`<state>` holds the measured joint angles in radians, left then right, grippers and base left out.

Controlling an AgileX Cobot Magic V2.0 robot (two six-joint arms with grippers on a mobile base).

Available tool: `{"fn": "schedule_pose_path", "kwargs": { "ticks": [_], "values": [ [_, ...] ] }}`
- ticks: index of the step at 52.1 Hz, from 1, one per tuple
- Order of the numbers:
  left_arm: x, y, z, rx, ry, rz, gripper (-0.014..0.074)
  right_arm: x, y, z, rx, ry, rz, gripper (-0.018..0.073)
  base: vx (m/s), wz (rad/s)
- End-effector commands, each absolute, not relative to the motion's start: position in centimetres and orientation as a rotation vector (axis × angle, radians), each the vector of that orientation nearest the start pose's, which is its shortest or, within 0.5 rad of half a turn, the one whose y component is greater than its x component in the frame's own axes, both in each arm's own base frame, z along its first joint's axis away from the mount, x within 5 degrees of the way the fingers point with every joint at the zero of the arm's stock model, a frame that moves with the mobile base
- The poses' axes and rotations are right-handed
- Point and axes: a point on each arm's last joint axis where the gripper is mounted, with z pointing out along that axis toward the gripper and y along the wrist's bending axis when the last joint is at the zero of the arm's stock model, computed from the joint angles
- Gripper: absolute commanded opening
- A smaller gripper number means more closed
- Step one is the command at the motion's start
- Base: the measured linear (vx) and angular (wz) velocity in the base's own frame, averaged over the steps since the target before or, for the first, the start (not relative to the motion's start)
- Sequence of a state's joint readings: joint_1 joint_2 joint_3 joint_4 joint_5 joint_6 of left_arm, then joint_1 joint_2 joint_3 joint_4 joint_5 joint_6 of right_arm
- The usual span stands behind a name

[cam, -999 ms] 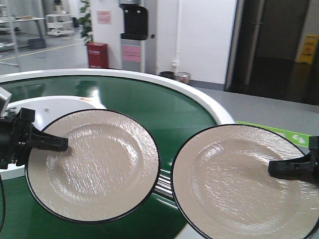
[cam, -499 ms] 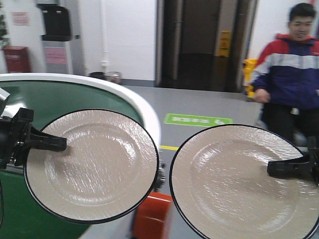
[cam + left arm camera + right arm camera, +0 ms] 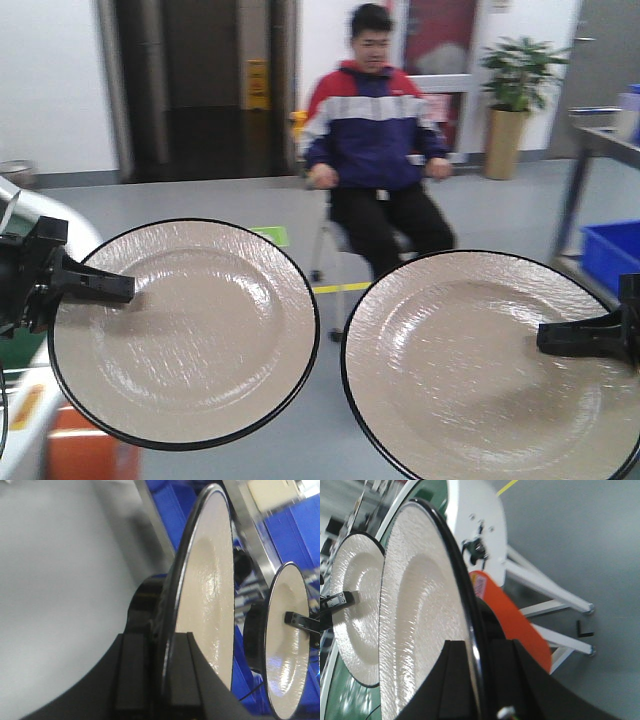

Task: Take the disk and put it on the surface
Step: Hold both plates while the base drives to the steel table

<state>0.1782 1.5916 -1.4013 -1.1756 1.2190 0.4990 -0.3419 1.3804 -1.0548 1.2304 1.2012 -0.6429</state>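
Left gripper (image 3: pixel 105 290) clamped on outer rim of cream black-edged round ceramic plate (image 3: pixel 190 340) — right gripper (image 3: pixel 565 338) clamped likewise on twin plate (image 3: pixel 470 370); both aloft side by side, surface only partly in view.

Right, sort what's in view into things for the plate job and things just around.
Job: left plate, left gripper, right plate, right gripper.
Just around: seated man, potted plant, blue bin, yellow sign.
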Motion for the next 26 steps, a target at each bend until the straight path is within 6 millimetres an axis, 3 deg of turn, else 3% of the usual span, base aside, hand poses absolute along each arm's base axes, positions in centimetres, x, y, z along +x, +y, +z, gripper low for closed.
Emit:
{"fn": "schedule_pose_path", "kwargs": {
  "ticks": [1,14,26],
  "values": [
    [31.97,-2.90,39.99,0.045,2.087,-1.420,-0.0001,26.61,-0.65,36.25,0.119,2.048,1.306,-0.0008,-0.03,-0.83],
    [31.97,-2.90,39.99,0.045,2.087,-1.420,-0.0001,26.51,-0.57,36.27,0.108,2.051,1.319,-0.0008,0.02,-0.75],
    [31.97,-2.90,39.99,0.045,2.087,-1.420,-0.0001,26.23,-0.36,36.31,0.078,2.061,1.352,-0.0008,0.12,-0.50]
  ]
}}
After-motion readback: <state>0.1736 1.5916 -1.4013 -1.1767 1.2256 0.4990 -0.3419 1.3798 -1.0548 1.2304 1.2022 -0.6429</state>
